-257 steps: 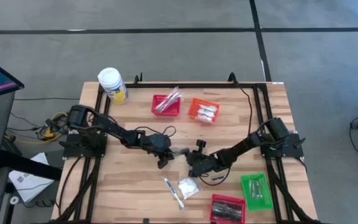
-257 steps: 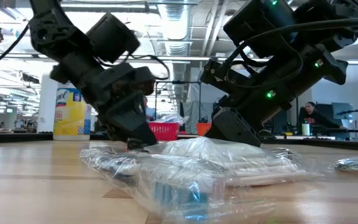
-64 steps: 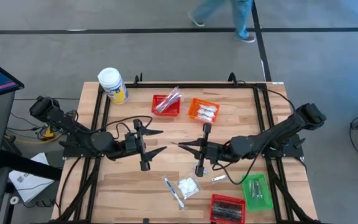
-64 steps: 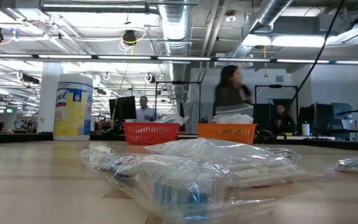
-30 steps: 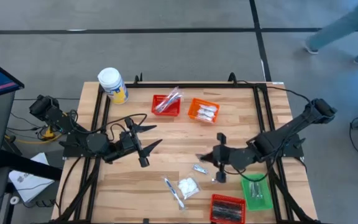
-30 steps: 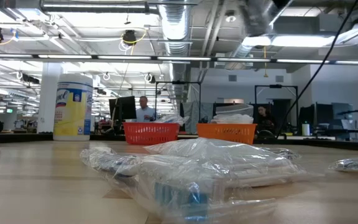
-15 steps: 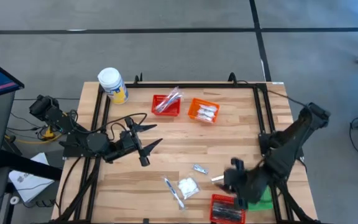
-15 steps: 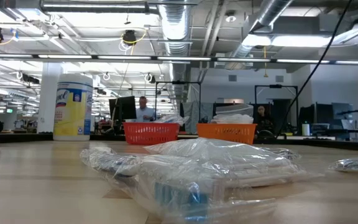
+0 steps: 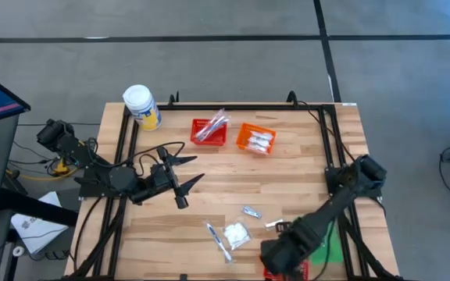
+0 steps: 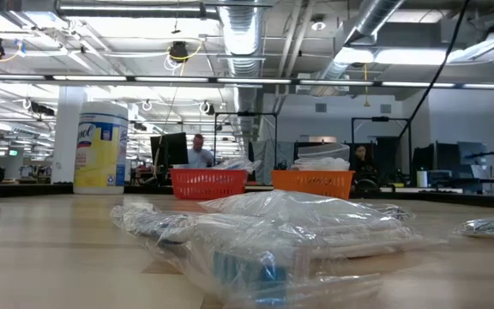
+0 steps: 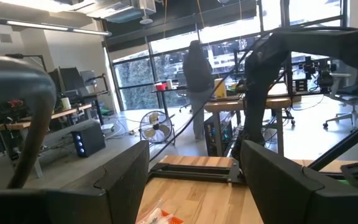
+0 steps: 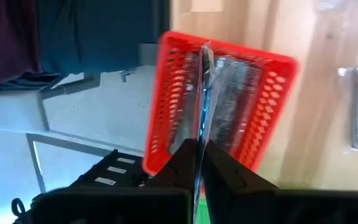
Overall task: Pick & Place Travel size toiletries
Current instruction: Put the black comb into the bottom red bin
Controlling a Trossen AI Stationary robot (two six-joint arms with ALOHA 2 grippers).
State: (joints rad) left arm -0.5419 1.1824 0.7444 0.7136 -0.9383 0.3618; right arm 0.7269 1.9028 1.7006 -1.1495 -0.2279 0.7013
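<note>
right pincer [image 12: 198, 163] clenched on a thin clear-wrapped stick [image 12: 204, 81], over red basket [image 12: 260, 112] | risk: we release off-centre, stick tips past rim | left pincer [image 9: 184, 170] released, idle

- Wooden worktop [image 9: 209, 168].
- Yellow jar [image 9: 141, 106] at ten o'clock.
- Red basket [image 9: 208, 132] and orange basket [image 9: 256, 139] at twelve.
- Loose packets [image 9: 237, 232] at six.

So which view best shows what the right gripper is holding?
The right wrist view: the right gripper is shut on a slim wrapped stick above the red basket. In the high view the arm hides it; the other views miss it.
</note>
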